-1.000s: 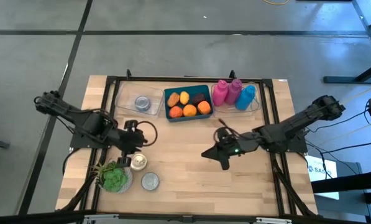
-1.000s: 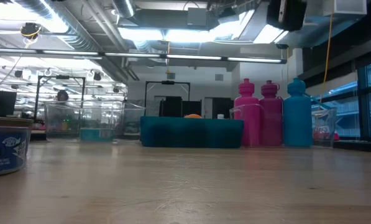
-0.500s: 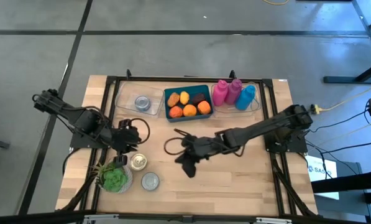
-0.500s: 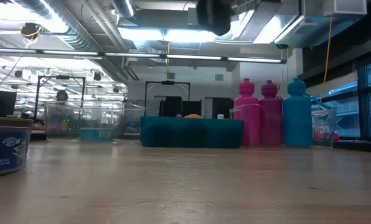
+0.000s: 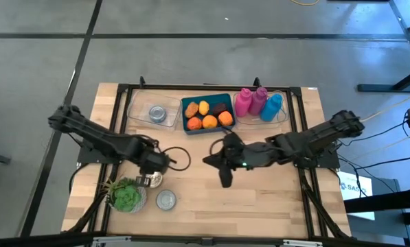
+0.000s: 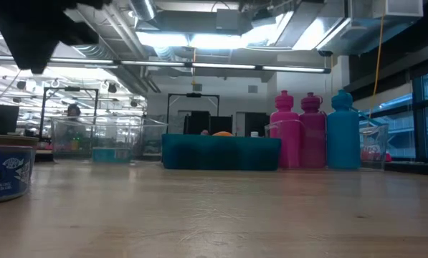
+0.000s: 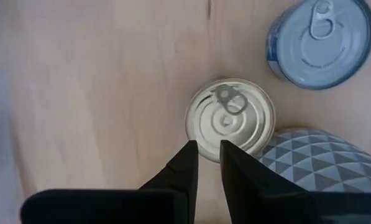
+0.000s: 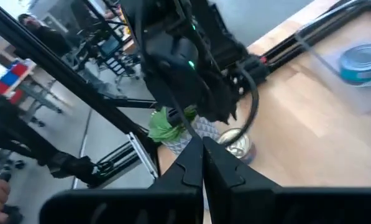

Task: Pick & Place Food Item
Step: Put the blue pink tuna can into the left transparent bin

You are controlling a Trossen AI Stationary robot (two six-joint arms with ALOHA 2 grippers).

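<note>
Several orange and brown food items [image 5: 208, 115] lie in a teal tray [image 5: 185, 113] at the table's far side; the tray also shows in the low view [image 6: 221, 152]. My left gripper [image 5: 152, 171] is shut and points down well above the rim of a gold can [image 7: 230, 118] that stands on the table; its fingers [image 7: 185, 168] hold nothing. My right gripper [image 5: 211, 162] is shut and empty above the middle of the table, near of the tray, and points toward the left arm [image 8: 179, 56].
A silver can [image 5: 165, 200] and a potted plant [image 5: 126, 195] stand at the near left beside the gold can. A clear bin with a can [image 5: 156, 113] is left of the tray. Two pink bottles and a blue one [image 5: 258, 103] stand right of it.
My right gripper has swung toward the table's left edge and then come part of the way back toward the right. My left gripper has come down over the gold can. No object has moved.
</note>
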